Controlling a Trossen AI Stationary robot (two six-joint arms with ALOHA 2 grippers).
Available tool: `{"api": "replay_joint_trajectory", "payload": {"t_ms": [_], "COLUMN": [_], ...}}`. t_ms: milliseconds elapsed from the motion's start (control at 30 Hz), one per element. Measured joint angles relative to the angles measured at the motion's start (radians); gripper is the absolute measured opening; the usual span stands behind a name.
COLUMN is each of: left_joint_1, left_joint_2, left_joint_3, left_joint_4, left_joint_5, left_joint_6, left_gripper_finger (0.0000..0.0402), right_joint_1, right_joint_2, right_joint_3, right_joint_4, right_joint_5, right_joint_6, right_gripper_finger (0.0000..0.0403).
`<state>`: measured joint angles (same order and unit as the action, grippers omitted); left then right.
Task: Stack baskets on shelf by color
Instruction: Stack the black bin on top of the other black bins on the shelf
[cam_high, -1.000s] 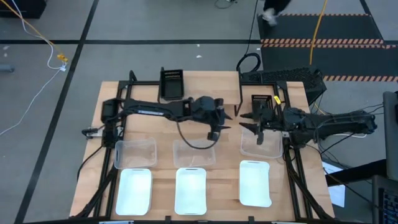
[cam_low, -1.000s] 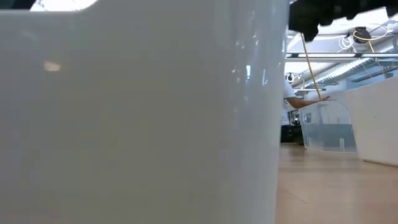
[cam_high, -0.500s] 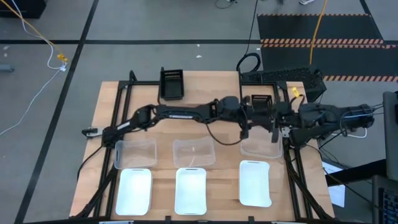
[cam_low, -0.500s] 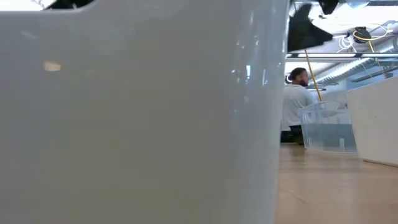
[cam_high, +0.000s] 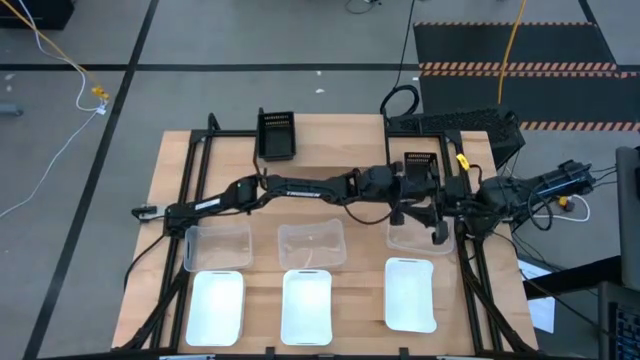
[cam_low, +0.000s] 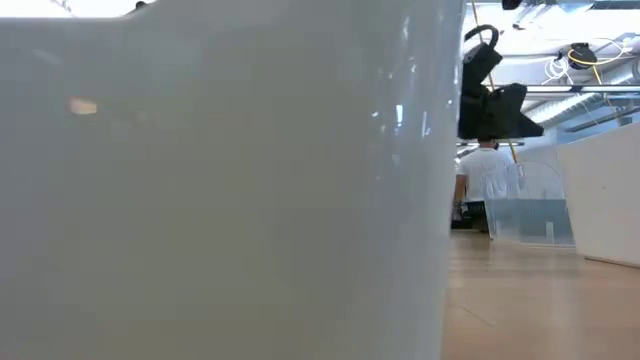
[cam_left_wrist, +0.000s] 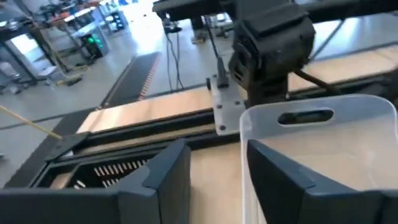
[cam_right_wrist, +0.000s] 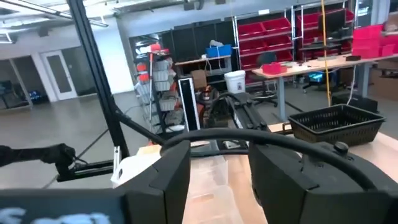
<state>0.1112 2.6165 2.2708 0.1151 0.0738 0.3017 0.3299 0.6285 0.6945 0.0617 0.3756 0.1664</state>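
Stretching far across the wooden counter (cam_high: 340, 285), the left pincer (cam_high: 402, 210) hovers at the back edge of the right-hand clear see-through plastic basket (cam_high: 412, 232); its wrist view shows the 2 dark fingers (cam_left_wrist: 163, 175) parted, one either side of that basket's wall, holding nothing yet. The right pincer (cam_high: 437, 228) sits just beside it over the same basket, fingers also apart and empty.

Judging by the layout, sorting has barely begun. No basket is stacked on another, and I cannot make out a shelf with anything on it. Beyond the left pincer lie 2 black slotted baskets: one (cam_high: 420, 166) just behind it, the other (cam_high: 277, 134) well away toward the left arm's base side. Level with the pincer stand 2 more clear baskets, the middle one (cam_high: 311, 244) and the far one (cam_high: 218, 245). In front of that row lie 3 opaque white rectangular baskets (cam_high: 410, 293), (cam_high: 307, 304), (cam_high: 216, 305), all apart.

Every basket sits upright, opening up. The clear baskets run long axis across the counter; the white and black ones run front to back.
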Motion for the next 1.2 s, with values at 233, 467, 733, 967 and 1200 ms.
{"api": "replay_joint_trajectory", "payload": {"t_ms": [233, 467, 733, 967, 1200], "left_joint_1": [-0.025, -0.051, -0.008, 0.005, -0.01], "left_joint_2": [-0.06, -0.222, -0.393, -0.681, -0.976], "left_joint_3": [-0.001, -0.005, -0.203, -0.538, -0.839], "left_joint_4": [-0.245, -0.599, -0.633, -0.529, -0.456], "left_joint_5": [-0.037, -0.174, -0.18, -0.236, -0.241], "left_joint_6": [0.122, 0.137, 0.076, 0.083, 0.09], "left_gripper_finger": [0.0172, 0.0172, 0.0172, 0.0172, 0.0172], "right_joint_1": [0.001, 0.0, -0.001, -0.002, -0.005], "right_joint_2": [-0.028, -0.147, -0.25, -0.17, -0.053], "right_joint_3": [0.0, 0.0, 0.031, -0.006, -0.116], "right_joint_4": [-0.162, -0.213, -0.476, -0.905, -1.094], "right_joint_5": [0.273, 0.415, 0.646, 0.445, 0.274], "right_joint_6": [-0.074, -0.09, -0.078, 0.404, 0.756], "right_gripper_finger": [0.0157, 0.0157, 0.0157, 0.0157, 0.0157]}}
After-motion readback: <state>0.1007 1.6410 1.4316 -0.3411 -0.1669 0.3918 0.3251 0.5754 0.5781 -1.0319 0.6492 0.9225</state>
